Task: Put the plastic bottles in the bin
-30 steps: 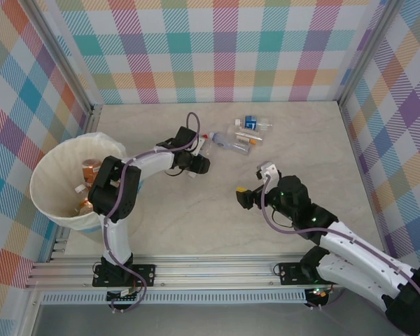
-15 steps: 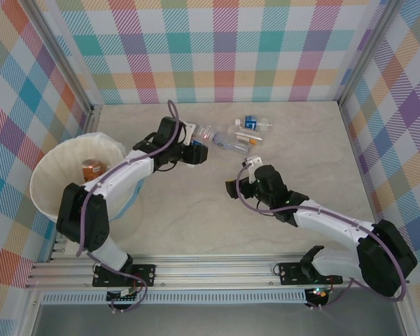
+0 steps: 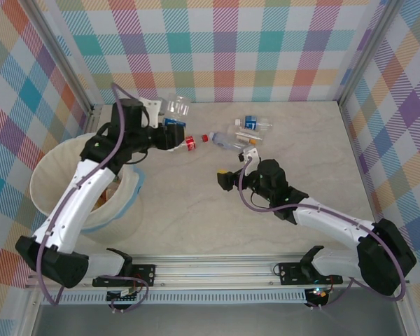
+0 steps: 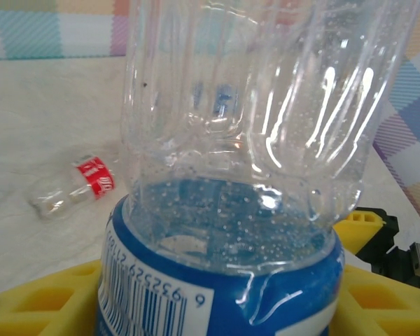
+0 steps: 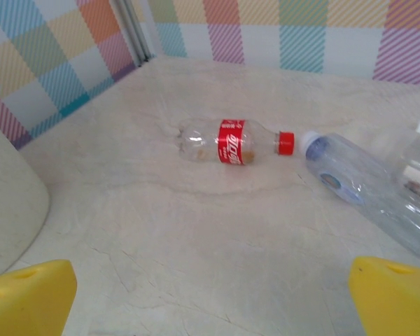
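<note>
one blue-labelled bottle [image 4: 231, 175] is sitting clamped between my left fingers [image 4: 42, 301], near the bin [image 3: 52, 178]; my right fingers [image 5: 28, 297] are gaping wide, a red-labelled bottle [image 5: 231, 142] lying on the table [image 5: 196, 231] ahead of them.

Blue-label bottle [image 4: 231, 140] clear, raised in my left jaws. Red-label bottle [image 5: 232, 142] on side on worktop [image 3: 196, 210]; more bottles [image 3: 229, 143] lying just beyond. Cream bin [image 3: 45, 178] at left.

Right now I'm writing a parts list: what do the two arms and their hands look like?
The left arm and right arm have white shells, black joints and loose mauve cables. The left hand and right hand have yellow fingers.
</note>
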Robot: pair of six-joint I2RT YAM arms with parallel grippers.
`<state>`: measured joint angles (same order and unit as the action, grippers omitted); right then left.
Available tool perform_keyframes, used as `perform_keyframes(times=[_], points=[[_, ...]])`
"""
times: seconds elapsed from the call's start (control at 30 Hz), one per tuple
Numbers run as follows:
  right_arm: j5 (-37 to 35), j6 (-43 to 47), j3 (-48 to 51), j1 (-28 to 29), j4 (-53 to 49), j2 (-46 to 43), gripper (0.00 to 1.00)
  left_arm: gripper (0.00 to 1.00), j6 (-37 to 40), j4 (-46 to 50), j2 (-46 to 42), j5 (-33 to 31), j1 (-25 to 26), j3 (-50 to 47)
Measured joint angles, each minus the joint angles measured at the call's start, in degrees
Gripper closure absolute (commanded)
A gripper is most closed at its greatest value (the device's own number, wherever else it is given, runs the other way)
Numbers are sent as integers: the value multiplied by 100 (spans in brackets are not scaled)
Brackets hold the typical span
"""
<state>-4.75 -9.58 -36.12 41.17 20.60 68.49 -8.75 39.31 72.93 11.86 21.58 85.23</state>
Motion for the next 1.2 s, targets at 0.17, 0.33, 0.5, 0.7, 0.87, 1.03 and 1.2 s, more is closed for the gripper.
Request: perform_keyframes(times=[0.17,0.33,0.5,0.7,0.87,1.03,1.2], points=[[103,22,-87,0,125,0,0,72,-70,608,-546,-474,-85,125],[120,17,-87,0,133,37,0,76,-72,1182,-1119,-1060,-85,326],[149,11,-87,0,214,160,0,72,-136,1873,-1473,-2575,-90,761],[247,-26,-195,0,254,328,0,87,-413,2787,-1340,-4271,-221,1130],[293,-50,-262,0,251,348,0,88,-680,3209,-1123,-4903,-634,1073],[334,-61,-284,0,247,350,0,80,-1045,3418,-1276,-5504,-977,369],[402,-92,-411,0,234,481,0,38,-1305,3563,-1628,-6030,-1414,-372]])
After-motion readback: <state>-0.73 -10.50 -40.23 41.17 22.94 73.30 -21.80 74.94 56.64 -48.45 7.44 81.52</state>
